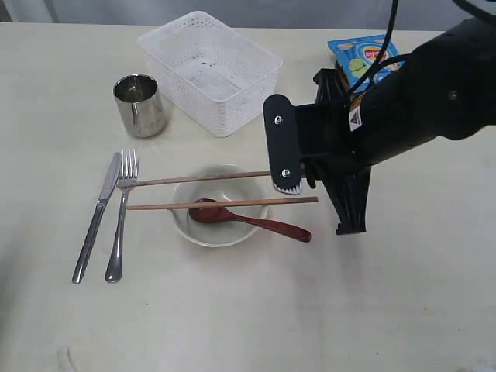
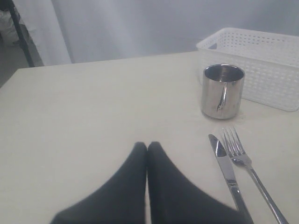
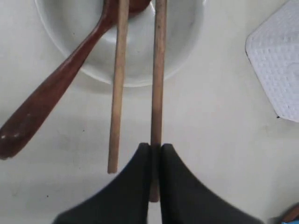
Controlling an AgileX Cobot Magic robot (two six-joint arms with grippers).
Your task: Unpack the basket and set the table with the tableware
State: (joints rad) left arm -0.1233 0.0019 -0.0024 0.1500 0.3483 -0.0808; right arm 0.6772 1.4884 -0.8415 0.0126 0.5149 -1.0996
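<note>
The pale bowl [image 1: 183,223] sits mid-table with the reddish-brown spoon [image 1: 256,222] resting in it. One chopstick [image 1: 225,204] lies free across the bowl's rim. My right gripper [image 1: 288,186] is shut on the end of the other chopstick [image 1: 201,178], which also reaches over the bowl. The right wrist view shows that grip: gripper [image 3: 155,147], held stick [image 3: 158,84], free stick [image 3: 117,93], spoon [image 3: 51,98], bowl [image 3: 135,80]. Knife [image 1: 97,217] and fork [image 1: 122,217] lie side by side to the left. The steel cup [image 1: 139,105] stands beside the white basket [image 1: 209,70]. My left gripper [image 2: 147,145] is shut on nothing, high over the table [image 2: 93,107].
A blue snack packet [image 1: 360,56] lies at the back right, partly behind my right arm. In the left wrist view the cup [image 2: 223,91], basket [image 2: 261,70], knife [image 2: 226,168] and fork [image 2: 243,154] lie off to one side of the shut fingers.
</note>
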